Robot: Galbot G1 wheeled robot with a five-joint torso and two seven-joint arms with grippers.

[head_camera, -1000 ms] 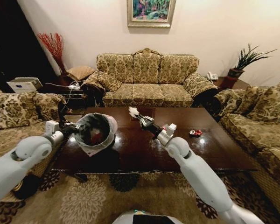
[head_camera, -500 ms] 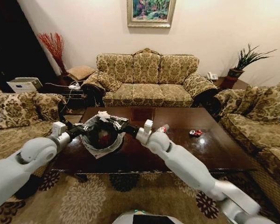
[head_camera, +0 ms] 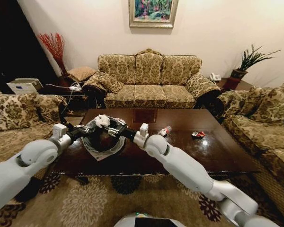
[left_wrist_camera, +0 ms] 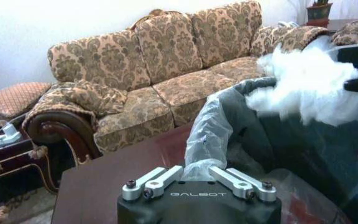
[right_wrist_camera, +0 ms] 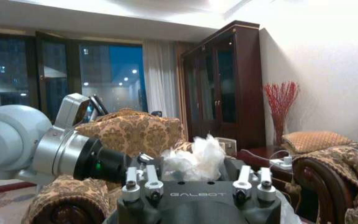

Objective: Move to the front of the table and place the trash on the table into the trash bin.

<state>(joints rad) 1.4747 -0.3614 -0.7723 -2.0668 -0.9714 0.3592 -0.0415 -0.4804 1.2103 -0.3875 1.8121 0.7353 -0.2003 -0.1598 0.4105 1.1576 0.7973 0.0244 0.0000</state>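
Observation:
My left gripper (head_camera: 79, 133) is shut on the rim of the trash bin (head_camera: 102, 140), a dark round bin with a grey-white liner (left_wrist_camera: 229, 116), and holds it over the table's (head_camera: 146, 150) left part. In the left wrist view, the left gripper (left_wrist_camera: 197, 178) pinches the liner's edge. My right gripper (head_camera: 106, 124) reaches across and is opening around a white paper wad (head_camera: 102, 120) just above the bin's far rim. The wad (right_wrist_camera: 195, 157) sits between the right gripper's (right_wrist_camera: 195, 179) fingers. A clear red-labelled bottle (head_camera: 164, 130) and a red-black wrapper (head_camera: 198, 135) lie on the table's right half.
A patterned sofa (head_camera: 149, 80) stands behind the table, with armchairs at the left (head_camera: 19, 113) and right (head_camera: 270, 118). A side table with cables (head_camera: 73, 88) is at the back left. Patterned carpet (head_camera: 109, 198) lies in front of the table.
My right arm has swung left from the table's middle, carrying the paper wad to the bin's mouth. The bottle, hidden behind that arm before, now shows. The bin shifted slightly right.

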